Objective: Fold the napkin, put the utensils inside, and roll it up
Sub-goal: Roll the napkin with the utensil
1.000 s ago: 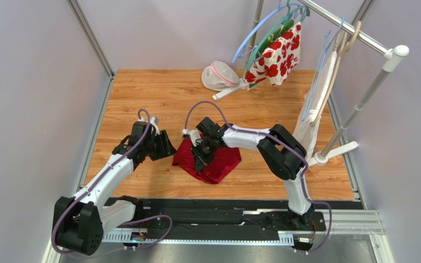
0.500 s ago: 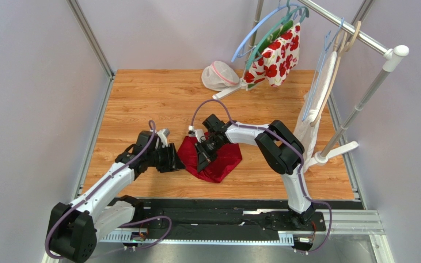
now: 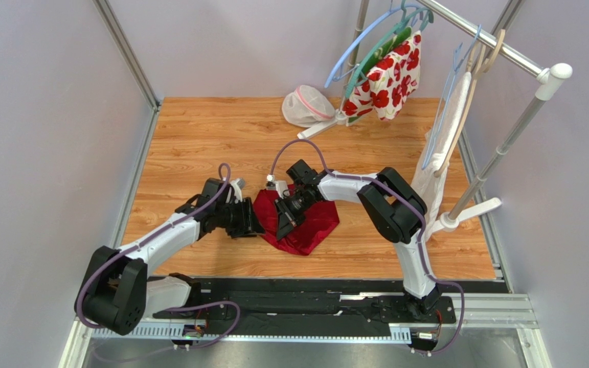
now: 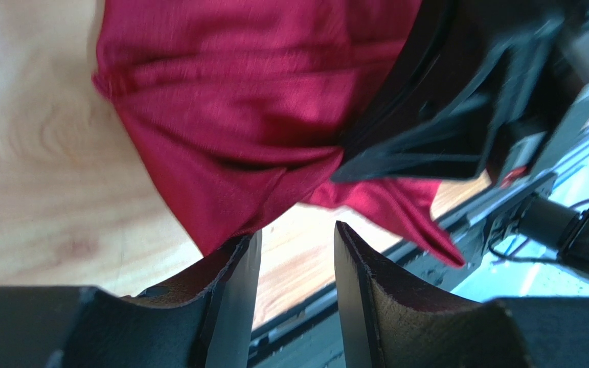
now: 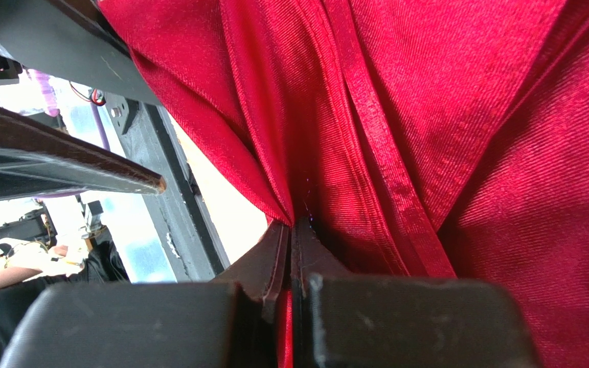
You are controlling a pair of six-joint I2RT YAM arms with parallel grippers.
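Right wrist: we see right gripper pinching napkin fold; left gripper parted, seemingly touching its edge.

Wooden tabletop, pale lilac walls, metal clothes rail at right

**Napkin partly hidden**

From above, the right gripper covers the napkin's middle. Both wrist views crop it at their edges. The left wrist view shows the right gripper blurred. The rack runs off the top.
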